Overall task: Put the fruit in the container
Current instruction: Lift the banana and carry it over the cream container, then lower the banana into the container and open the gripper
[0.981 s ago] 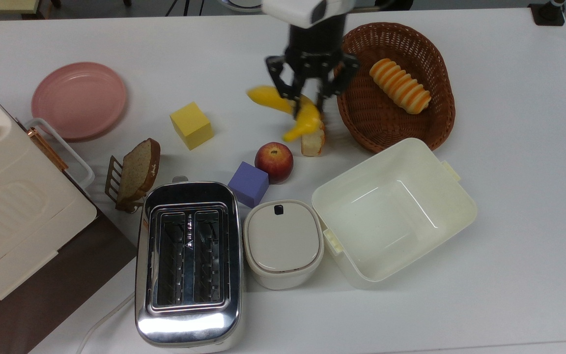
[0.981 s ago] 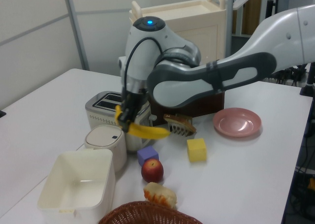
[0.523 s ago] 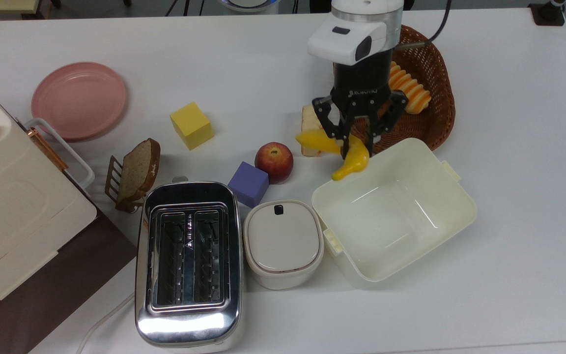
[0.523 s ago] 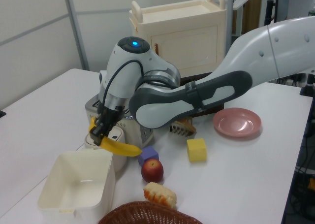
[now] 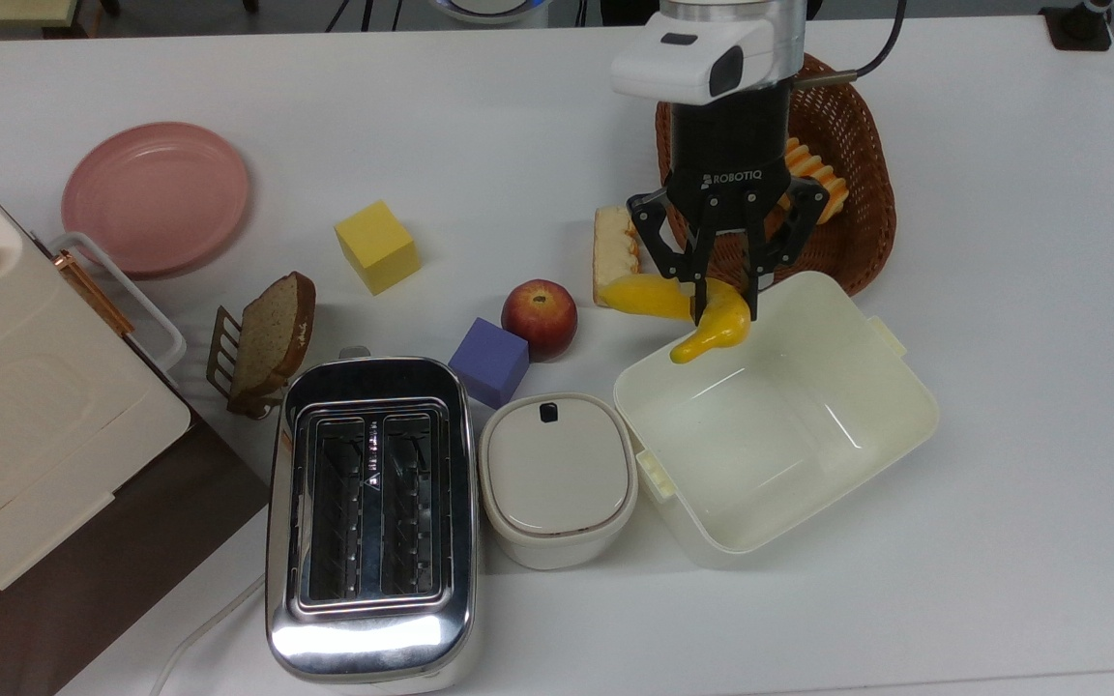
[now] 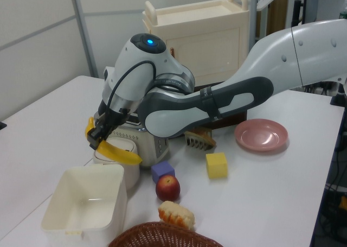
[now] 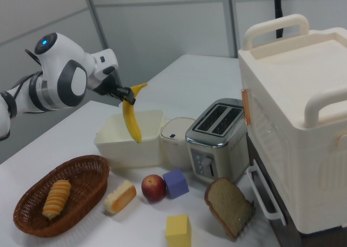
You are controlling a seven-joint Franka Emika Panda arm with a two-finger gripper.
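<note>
the banana [image 5: 702, 314] is clamped in the gripper [image 5: 723, 302], held above the container's [image 5: 891, 425] rim nearest the basket [image 5: 857, 155].

The arm [image 6: 217, 95] wears smooth white shells with rounded joints, broken by dark grey bands where one segment meets the next. A round blue light glows on the top of the joint housing above the wrist. The wrist ends in a white block with a small dark oval set into its face. Below it sits a black cylinder marked ROBOTIQ in white letters, and under that the gripper [image 5: 723, 300], black, built of open linkage bars and thin fingers. A black cable runs off from beside the wrist block
</note>
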